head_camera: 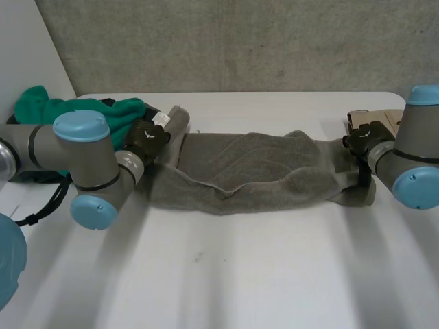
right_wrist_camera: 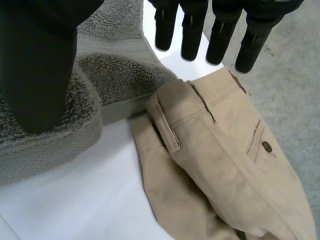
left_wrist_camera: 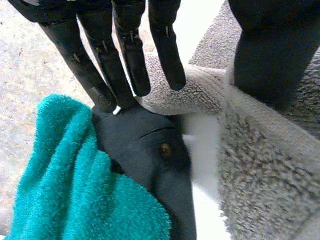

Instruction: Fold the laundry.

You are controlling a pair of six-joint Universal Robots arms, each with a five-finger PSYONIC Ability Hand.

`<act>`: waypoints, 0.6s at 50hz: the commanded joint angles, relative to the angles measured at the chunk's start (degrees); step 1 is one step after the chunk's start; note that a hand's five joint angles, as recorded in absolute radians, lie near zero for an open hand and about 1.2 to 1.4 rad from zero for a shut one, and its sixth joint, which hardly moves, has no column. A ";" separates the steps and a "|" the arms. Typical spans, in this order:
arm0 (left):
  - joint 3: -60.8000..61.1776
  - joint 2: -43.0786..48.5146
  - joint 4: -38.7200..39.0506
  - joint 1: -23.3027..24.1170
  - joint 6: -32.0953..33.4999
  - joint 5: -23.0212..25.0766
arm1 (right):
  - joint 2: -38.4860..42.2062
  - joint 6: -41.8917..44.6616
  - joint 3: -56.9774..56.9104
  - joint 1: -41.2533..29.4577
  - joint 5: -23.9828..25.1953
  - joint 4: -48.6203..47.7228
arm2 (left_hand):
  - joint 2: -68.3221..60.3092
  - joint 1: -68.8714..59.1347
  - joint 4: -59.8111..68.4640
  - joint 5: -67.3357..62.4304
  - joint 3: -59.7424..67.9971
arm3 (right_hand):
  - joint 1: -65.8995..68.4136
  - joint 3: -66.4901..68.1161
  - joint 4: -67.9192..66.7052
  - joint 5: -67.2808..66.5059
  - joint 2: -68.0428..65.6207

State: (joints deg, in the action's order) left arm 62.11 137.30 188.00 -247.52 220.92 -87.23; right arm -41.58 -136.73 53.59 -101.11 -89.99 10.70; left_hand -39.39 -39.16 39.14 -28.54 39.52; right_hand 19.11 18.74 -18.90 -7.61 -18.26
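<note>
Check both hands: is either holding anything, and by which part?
Nothing looks held. The left hand and right hand are open, each at one end of the grey towel.

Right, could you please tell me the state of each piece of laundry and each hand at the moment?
left hand: open, at one end of the grey towel.
right hand: open, thumb on the other end.
grey towel: laid out lengthwise, rumpled, partly folded over.
teal towel: bunched in a heap.
dark garment: crumpled, partly under the teal towel.
tan trousers: crumpled beside the right hand.
</note>
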 commanded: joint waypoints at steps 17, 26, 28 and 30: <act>-3.23 -10.91 -9.13 -0.69 -2.41 -2.95 | -9.22 -1.95 3.90 -1.81 -1.15 5.55 | 27.66 27.44 -27.42 26.81 -27.79 | -8.44 -8.06 8.22 6.93 7.59; 0.28 -13.11 -23.02 -2.79 -9.01 0.83 | -9.49 -10.91 -7.78 1.87 5.26 29.89 | 26.99 26.76 -26.75 26.14 -27.12 | -2.40 -2.03 2.19 0.90 1.55; 1.42 -12.41 -23.12 -3.76 -8.66 1.53 | -7.57 -13.37 -11.55 2.84 8.15 33.58 | 25.82 25.59 -25.58 24.97 -25.95 | 5.47 5.84 -5.68 -6.97 -6.32; 1.96 -11.80 -22.59 -4.38 -8.14 1.88 | -6.07 -14.70 -14.29 3.37 9.57 35.61 | 25.31 25.08 -25.07 24.46 -25.44 | 8.20 8.58 -8.42 -9.71 -9.06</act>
State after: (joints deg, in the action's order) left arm 61.83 124.13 167.09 -250.08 212.60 -86.95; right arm -51.00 -146.27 47.64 -100.15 -86.02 36.39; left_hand -12.38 -12.82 12.28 -3.07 12.83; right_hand 18.67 18.51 -18.33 -8.82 -18.57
